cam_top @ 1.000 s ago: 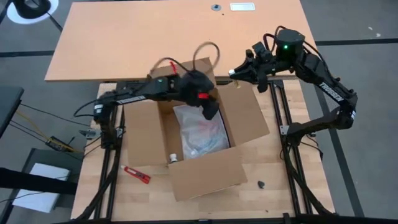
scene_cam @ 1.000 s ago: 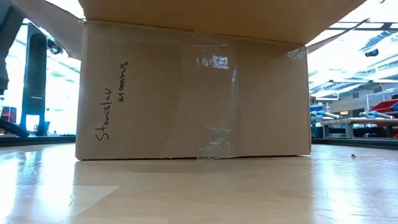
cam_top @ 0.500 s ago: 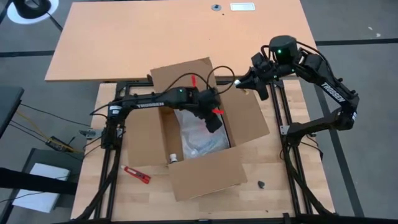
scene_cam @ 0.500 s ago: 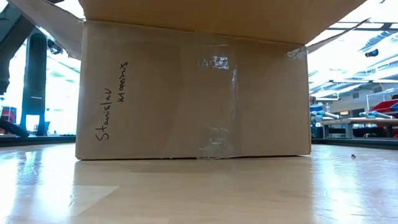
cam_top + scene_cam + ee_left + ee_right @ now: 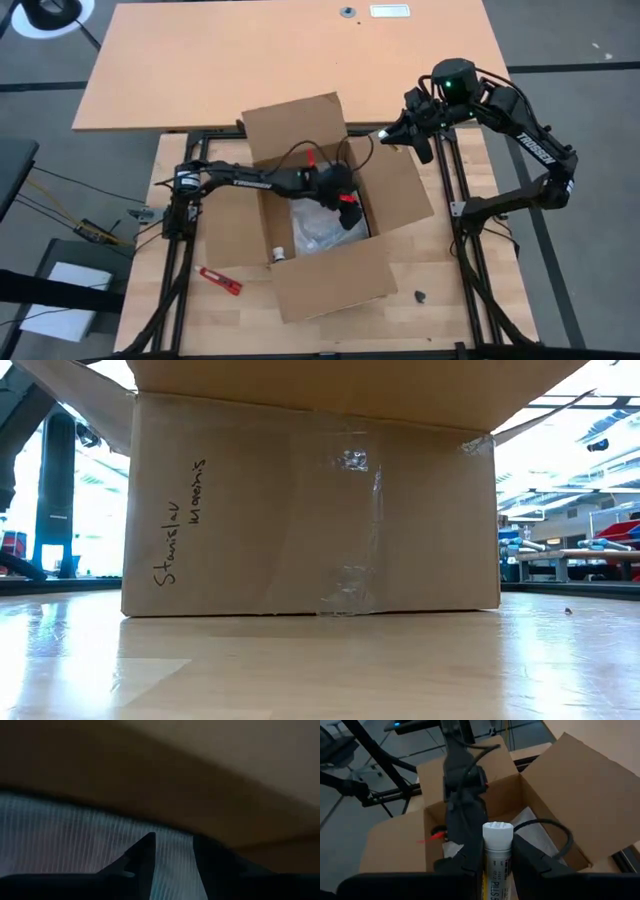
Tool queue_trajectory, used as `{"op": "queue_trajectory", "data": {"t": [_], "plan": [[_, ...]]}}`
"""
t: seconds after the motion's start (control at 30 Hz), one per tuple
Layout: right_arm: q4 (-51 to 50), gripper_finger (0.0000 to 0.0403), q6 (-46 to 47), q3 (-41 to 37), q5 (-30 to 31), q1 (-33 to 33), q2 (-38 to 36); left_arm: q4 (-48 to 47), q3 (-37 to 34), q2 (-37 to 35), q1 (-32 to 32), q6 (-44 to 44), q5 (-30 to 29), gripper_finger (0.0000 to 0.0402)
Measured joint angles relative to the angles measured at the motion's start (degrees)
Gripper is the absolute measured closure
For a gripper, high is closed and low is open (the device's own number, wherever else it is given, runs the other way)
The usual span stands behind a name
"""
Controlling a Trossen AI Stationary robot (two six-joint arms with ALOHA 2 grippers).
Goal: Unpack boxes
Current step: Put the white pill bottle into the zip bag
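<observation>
The brown cardboard box (image 5: 330, 278) stands open in the middle of the table, its four flaps spread; the low view shows its taped near wall (image 5: 300, 510). Inside lie a clear plastic bag (image 5: 316, 230) and a small white-capped bottle (image 5: 279, 255) in the near left corner. My left gripper (image 5: 350, 218) is down inside the box just above the bag (image 5: 60, 835), its fingers (image 5: 145, 857) apart; whether they touch the bag I cannot tell. My right gripper (image 5: 388, 134) hangs over the far right flap, shut on a white-capped bottle with a yellow label (image 5: 497, 835). My right gripper pinches the bottle's labelled body (image 5: 496, 870) between its two fingers, below the white cap. The bottle lies along the fingers, its cap sticking out past the fingertips toward the box. It is lifted clear, high above the box's far right flap.
A red box cutter (image 5: 220, 281) lies on the table left of the box's near flap. A small dark object (image 5: 421, 296) sits near the right front. The box's upright walls close in around my left gripper. A large wooden board (image 5: 290, 50) lies beyond the box.
My left gripper has gone down from above the box's far rim into the box, toward the near edge, ending low over the plastic bag. My right gripper has tipped a little with its bottle and come down and sideways a little.
</observation>
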Motion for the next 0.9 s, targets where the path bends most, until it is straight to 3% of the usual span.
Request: {"op": "queue_trajectory", "data": {"t": [0.1,0.2,0.37,0.57,0.73,0.9], "plan": [[-0.06,0.0335,0.00,0.00,-0.02,0.00,0.00,8.54,-4.85,-0.07,-0.13,-0.27,-0.77,0.0257],[-0.50,0.0335,0.00,-0.02,0.06,-0.02,0.00,9.25,-7.83,-0.07,-0.48,0.15,-3.22,0.0257],[-0.86,0.0335,-0.04,-0.02,0.66,-0.02,0.00,-7.68,-8.31,-0.13,-0.55,0.30,-3.62,0.0260],[-1.06,0.0335,-0.50,-0.04,0.74,0.00,0.02,-32.66,-5.58,-1.78,-1.05,2.60,-2.39,0.0276],[-1.27,0.0335,-1.01,-0.04,0.79,-0.02,0.02,-47.54,-1.77,-2.45,-1.16,4.76,-2.61,0.0283],[-1.23,0.0335,-1.18,-0.04,0.81,-0.01,0.02,-48.16,2.45,-4.98,-1.04,5.00,-5.35,0.0284]]}}
